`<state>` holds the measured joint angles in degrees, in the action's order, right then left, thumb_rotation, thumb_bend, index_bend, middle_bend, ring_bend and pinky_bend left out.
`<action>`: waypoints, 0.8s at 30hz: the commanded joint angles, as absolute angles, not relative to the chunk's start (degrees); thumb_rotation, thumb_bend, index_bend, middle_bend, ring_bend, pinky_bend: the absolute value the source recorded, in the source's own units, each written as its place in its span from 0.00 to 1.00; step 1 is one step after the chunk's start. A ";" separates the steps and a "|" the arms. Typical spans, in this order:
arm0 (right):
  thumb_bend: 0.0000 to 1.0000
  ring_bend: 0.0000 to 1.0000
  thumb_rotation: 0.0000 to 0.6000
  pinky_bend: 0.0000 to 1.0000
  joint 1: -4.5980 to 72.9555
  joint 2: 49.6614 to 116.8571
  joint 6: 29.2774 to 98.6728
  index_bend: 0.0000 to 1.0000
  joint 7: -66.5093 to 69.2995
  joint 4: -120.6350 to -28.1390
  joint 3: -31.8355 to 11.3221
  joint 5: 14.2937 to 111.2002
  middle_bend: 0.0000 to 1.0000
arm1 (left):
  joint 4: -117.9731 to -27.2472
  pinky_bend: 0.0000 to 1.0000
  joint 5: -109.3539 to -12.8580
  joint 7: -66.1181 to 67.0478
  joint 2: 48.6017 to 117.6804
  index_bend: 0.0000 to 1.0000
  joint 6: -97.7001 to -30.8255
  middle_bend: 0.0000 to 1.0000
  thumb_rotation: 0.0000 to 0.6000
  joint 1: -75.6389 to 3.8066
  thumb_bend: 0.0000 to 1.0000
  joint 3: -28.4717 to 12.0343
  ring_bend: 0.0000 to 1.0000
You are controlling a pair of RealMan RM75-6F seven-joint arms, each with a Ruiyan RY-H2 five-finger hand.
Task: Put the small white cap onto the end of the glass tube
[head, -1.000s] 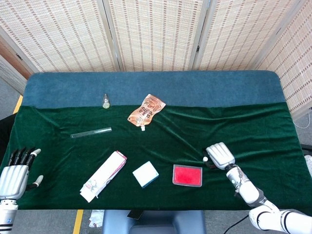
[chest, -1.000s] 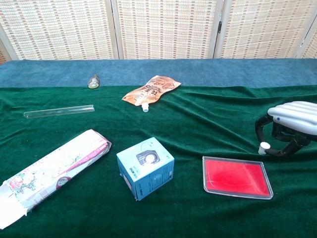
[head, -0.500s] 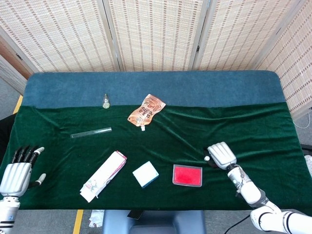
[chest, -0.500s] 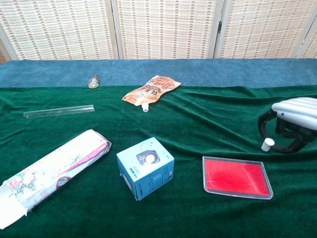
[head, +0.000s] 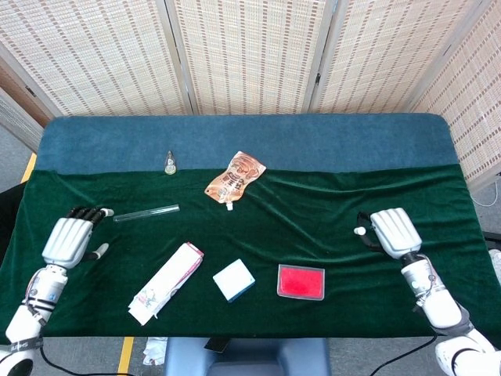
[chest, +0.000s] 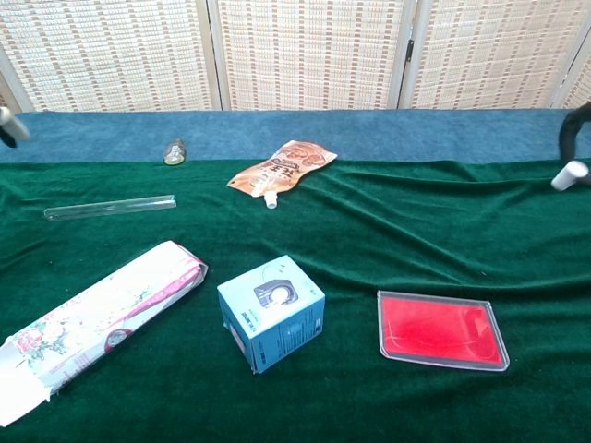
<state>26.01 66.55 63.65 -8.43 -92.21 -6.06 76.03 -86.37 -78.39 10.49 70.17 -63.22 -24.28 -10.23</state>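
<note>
Clearly the step in hand was fetching the glass tube [head: 146, 212], which lay flat on the green cloth [head: 297, 211] to the left of the orange pouch [head: 234, 179]. Nearest it, the left hand [head: 69, 239] hovered just off the tube's left end, fingers apart and holding nothing. It needed to come down squarely, pinching mid-length so the tube would not roll. Far right of the pouch, the right hand [head: 391, 232] pinched the small white cap [head: 359, 231], raised off the cloth.
</note>
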 commanded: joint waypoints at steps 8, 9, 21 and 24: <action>0.51 1.00 1.00 1.00 24.79 64.66 63.88 0.67 -6.58 -92.43 -6.26 75.07 0.98 | -76.22 0.71 -63.39 20.71 80.14 0.40 -49.99 0.65 1.00 -37.00 0.32 -16.22 0.61; 0.51 1.00 1.00 1.00 24.73 64.57 63.90 0.67 -6.35 -92.32 -6.29 75.08 0.98 | -74.72 0.73 -61.54 21.98 81.49 0.41 -48.87 0.67 1.00 -38.35 0.32 -16.50 0.63; 0.52 1.00 1.00 1.00 24.45 63.63 63.37 0.67 -5.29 -91.76 -6.82 74.06 0.98 | -66.83 0.80 -49.30 28.65 89.45 0.44 -43.64 0.79 1.00 -46.08 0.32 -15.55 0.73; 0.52 1.00 1.00 1.00 24.54 63.71 63.04 0.67 -5.28 -91.64 -6.83 73.89 0.98 | -64.82 0.80 -47.35 29.75 91.15 0.44 -43.47 0.79 1.00 -47.11 0.32 -15.10 0.73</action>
<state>24.52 63.71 63.04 -5.28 -91.65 -6.83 73.90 -65.79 -48.38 28.99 90.18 -43.72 -46.35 -15.42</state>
